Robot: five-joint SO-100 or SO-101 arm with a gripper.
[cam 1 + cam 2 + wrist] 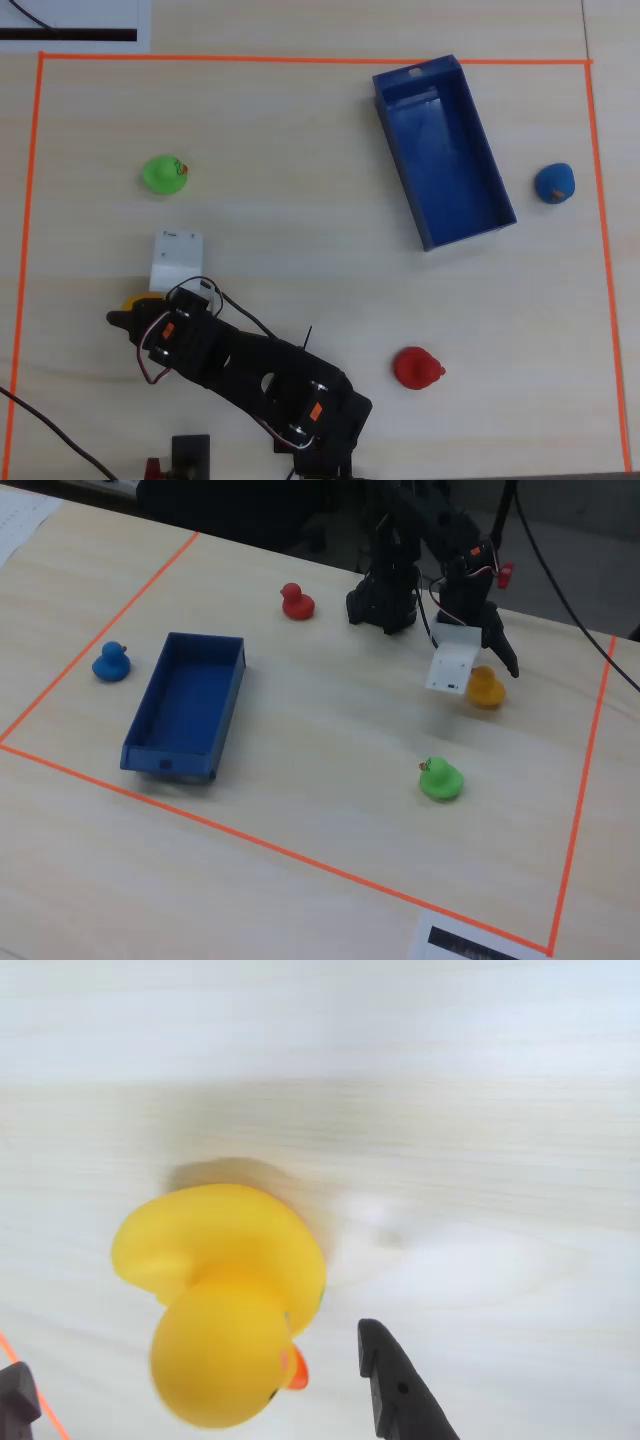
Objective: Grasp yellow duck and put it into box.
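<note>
The yellow duck (225, 1295) lies on the pale wooden table, with its head and orange beak toward the bottom of the wrist view. My gripper (195, 1370) is open, and one dark finger (390, 1385) stands on each side of the duck's head without touching it. In the overhead view only a sliver of the duck (133, 302) shows at the left, under my gripper (135, 312). In the fixed view the duck (486, 688) sits just below my gripper (492, 672). The blue box (397, 150) stands empty at the upper right, far from the duck, and also shows in the fixed view (170, 760).
A green duck (165, 174) sits above my gripper, a red duck (417, 368) to the right of the arm base, and a blue duck (554, 184) right of the box. Orange tape (25, 200) marks the work area. A white camera mount (175, 260) rides on the wrist.
</note>
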